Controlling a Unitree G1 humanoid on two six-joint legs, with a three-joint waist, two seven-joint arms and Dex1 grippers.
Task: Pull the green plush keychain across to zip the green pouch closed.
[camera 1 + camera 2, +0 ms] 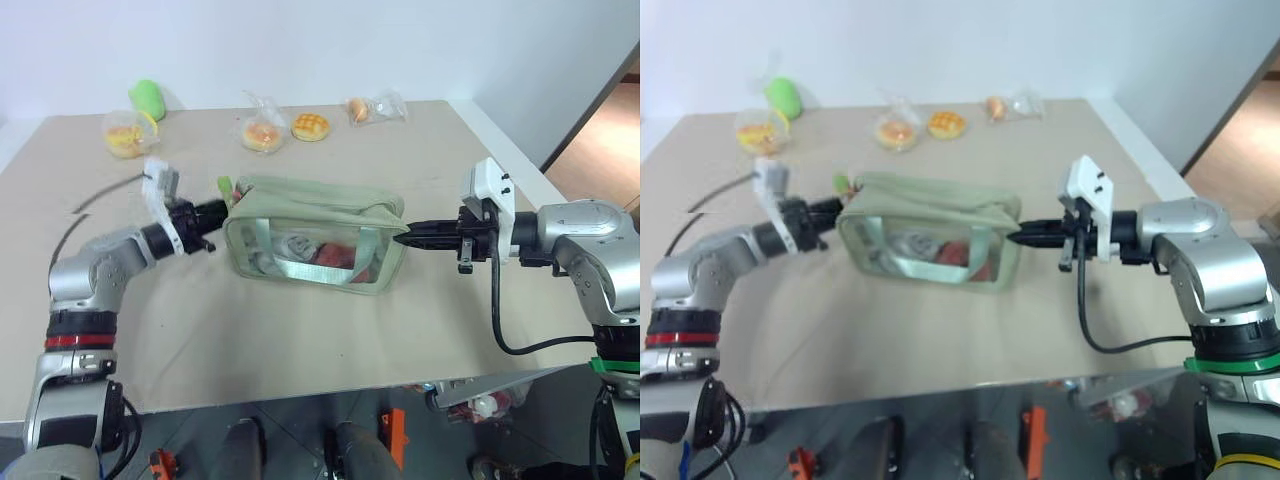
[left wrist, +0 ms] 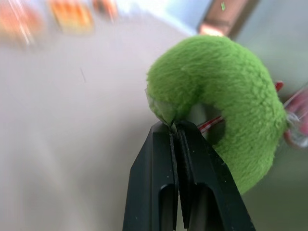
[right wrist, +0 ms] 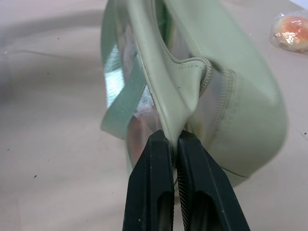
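The left gripper (image 2: 174, 129) is pinching the green plush keychain (image 2: 226, 96) by a thin edge; the right gripper (image 3: 173, 139) is clamping the green pouch (image 1: 310, 240). Pulling across, the fuzzy plush may slip free of the jaws.

The green plush keychain (image 2: 226, 96) is fuzzy pile; the green pouch (image 1: 310, 215) is matt fabric with a glossy clear plastic window; the counter (image 1: 300, 340) looks matt.
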